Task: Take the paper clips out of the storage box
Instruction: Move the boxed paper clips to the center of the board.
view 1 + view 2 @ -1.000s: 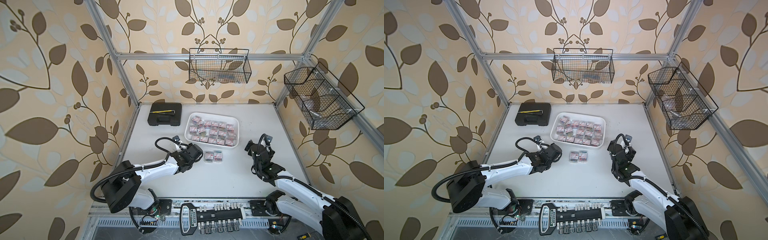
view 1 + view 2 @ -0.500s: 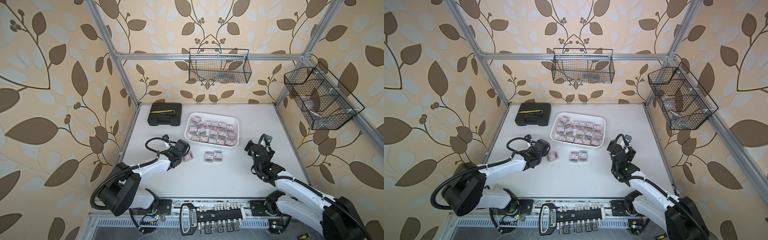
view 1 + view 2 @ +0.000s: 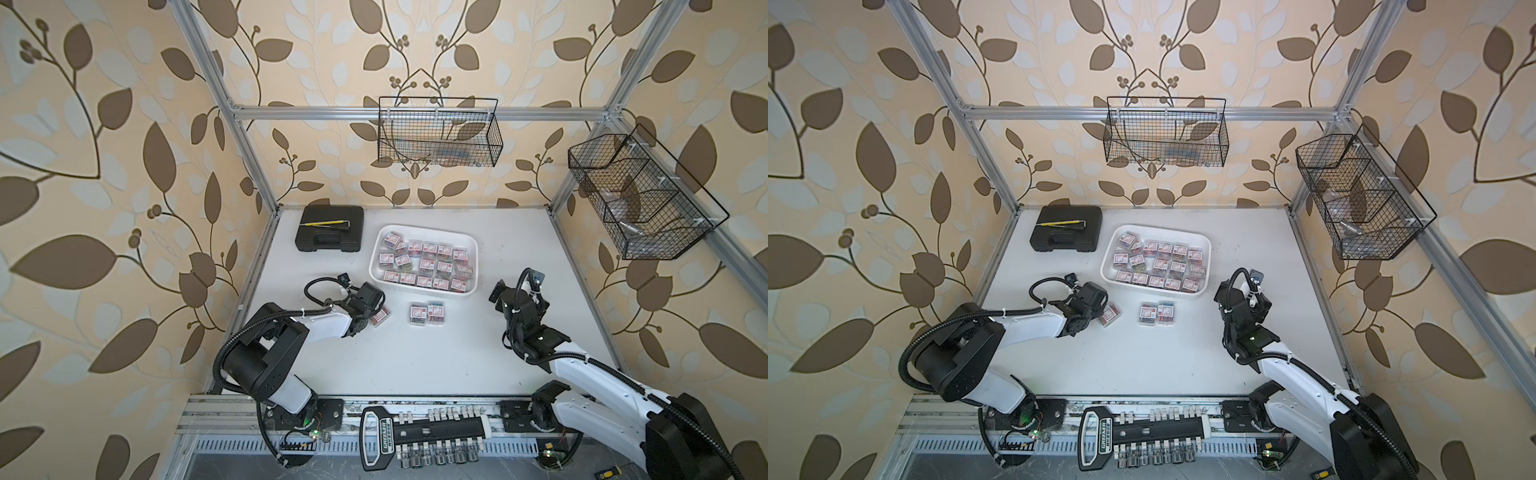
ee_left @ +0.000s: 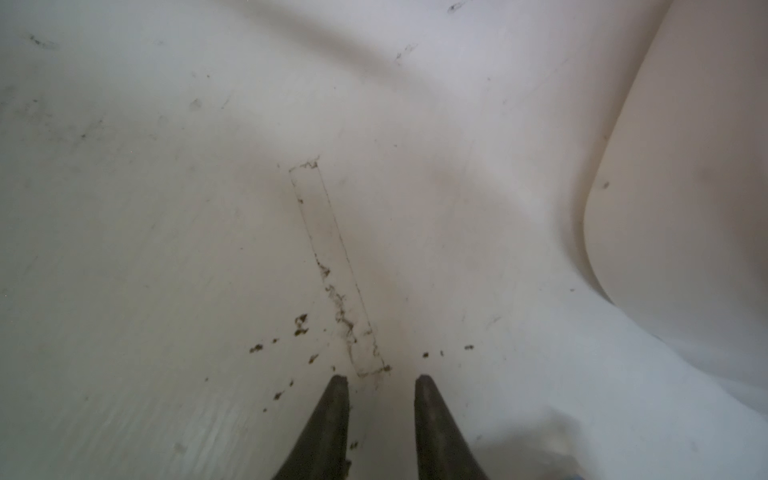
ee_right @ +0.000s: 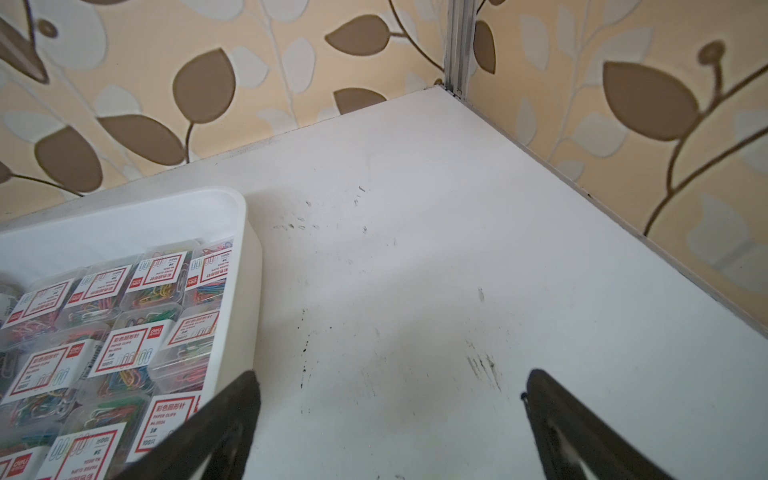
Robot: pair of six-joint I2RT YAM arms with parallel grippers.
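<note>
Boxes of paper clips (image 3: 428,266) mostly fill the storage box (image 3: 428,230) on the tabletop (image 3: 415,365), three sit out in front to empty it, the left hand (image 4: 380,380) is partly closed holding nothing beside one, and the right hand (image 5: 390,374) hangs spread wide by its corner, maybe ready for more.

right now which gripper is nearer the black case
Left. The left gripper is just in front of the black case; the right gripper is off to the right of the storage box.

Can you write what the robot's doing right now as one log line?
left gripper: partly open, empty, next to one clip box on table | right gripper: open, beside storage box | two clip boxes also out
</note>
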